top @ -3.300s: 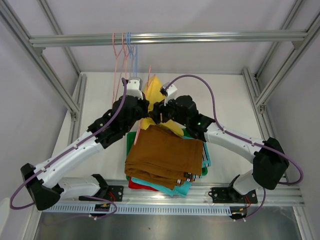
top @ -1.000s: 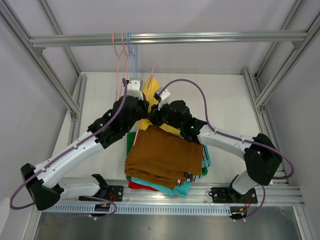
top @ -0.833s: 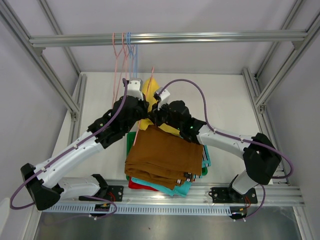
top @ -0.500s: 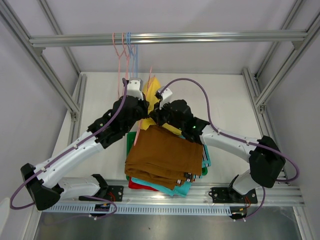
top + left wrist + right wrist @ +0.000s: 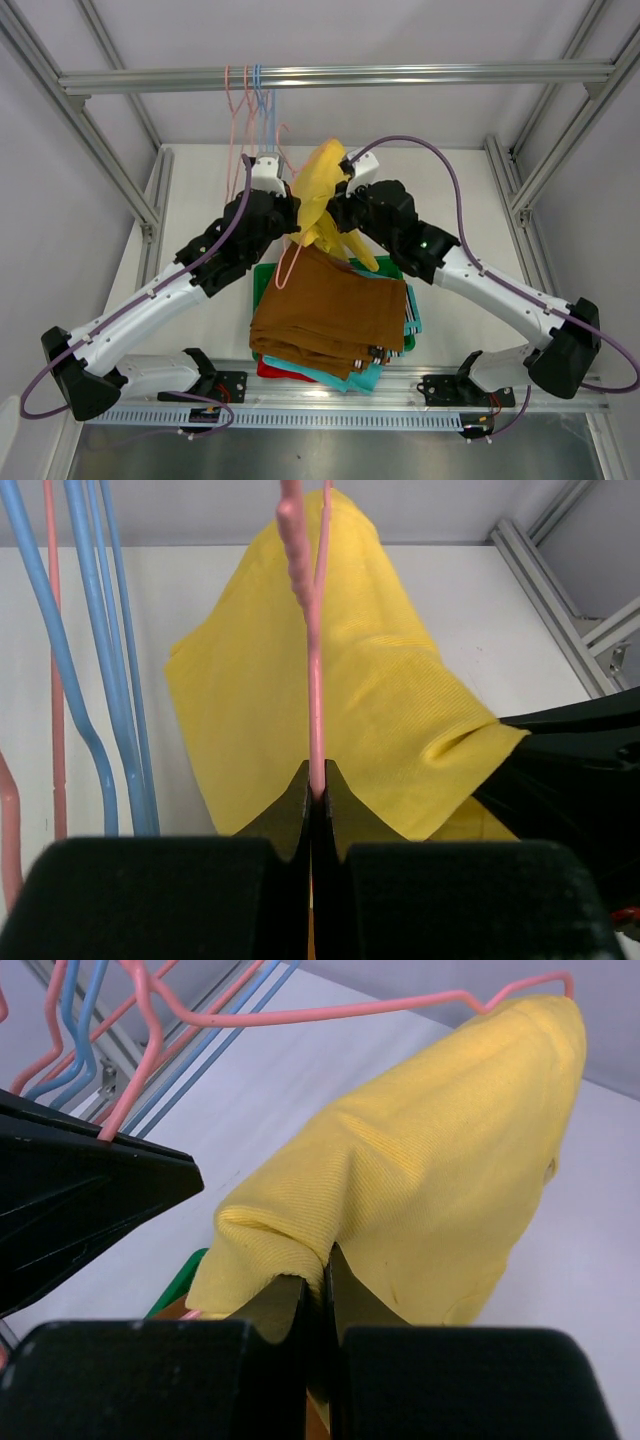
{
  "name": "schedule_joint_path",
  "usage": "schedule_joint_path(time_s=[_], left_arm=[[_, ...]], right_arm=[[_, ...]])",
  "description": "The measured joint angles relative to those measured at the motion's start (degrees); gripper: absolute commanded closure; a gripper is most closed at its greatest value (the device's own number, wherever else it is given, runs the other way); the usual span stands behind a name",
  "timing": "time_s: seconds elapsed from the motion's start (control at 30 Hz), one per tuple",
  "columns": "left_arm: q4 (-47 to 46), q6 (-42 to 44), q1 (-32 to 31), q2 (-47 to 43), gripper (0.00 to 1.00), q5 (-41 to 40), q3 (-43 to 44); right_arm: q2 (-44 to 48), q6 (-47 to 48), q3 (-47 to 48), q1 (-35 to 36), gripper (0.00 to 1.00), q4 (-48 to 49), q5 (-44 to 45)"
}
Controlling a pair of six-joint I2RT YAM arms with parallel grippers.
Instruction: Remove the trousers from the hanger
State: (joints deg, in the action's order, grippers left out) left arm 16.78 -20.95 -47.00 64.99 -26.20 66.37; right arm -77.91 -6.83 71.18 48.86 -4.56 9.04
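The yellow trousers point(image 5: 322, 190) hang bunched over a pink hanger point(image 5: 285, 270) held above the table. My left gripper point(image 5: 314, 792) is shut on the pink hanger's wire point(image 5: 314, 710), with the yellow trousers point(image 5: 370, 700) draped just beyond it. My right gripper point(image 5: 320, 1280) is shut on a fold of the yellow trousers point(image 5: 430, 1180), pulling the cloth up. In the top view the left gripper point(image 5: 284, 213) and right gripper point(image 5: 335, 212) stand close together on either side of the cloth. Brown trousers point(image 5: 330, 310) top a stack with teal point(image 5: 350, 378) and red point(image 5: 275, 372) edges showing.
The stack lies in a green tray point(image 5: 262, 282) near the front rail. Empty pink and blue hangers point(image 5: 252, 100) hang from the overhead bar point(image 5: 400, 73). Frame posts stand at both sides of the white table point(image 5: 460, 200).
The right gripper has shut on the yellow trousers and lifted them up and to the right, bunching the cloth. The pink hanger's lower loop now shows below the left gripper.
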Motion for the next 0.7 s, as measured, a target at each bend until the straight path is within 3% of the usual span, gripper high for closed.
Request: schedule_joint_path(time_s=[0.7], left_arm=[[-1.8,-0.4,-0.1,0.6,0.99,0.3,0.4]], right_arm=[[10.6,3.0,12.4,-6.0,1.0,-14.4,4.8]])
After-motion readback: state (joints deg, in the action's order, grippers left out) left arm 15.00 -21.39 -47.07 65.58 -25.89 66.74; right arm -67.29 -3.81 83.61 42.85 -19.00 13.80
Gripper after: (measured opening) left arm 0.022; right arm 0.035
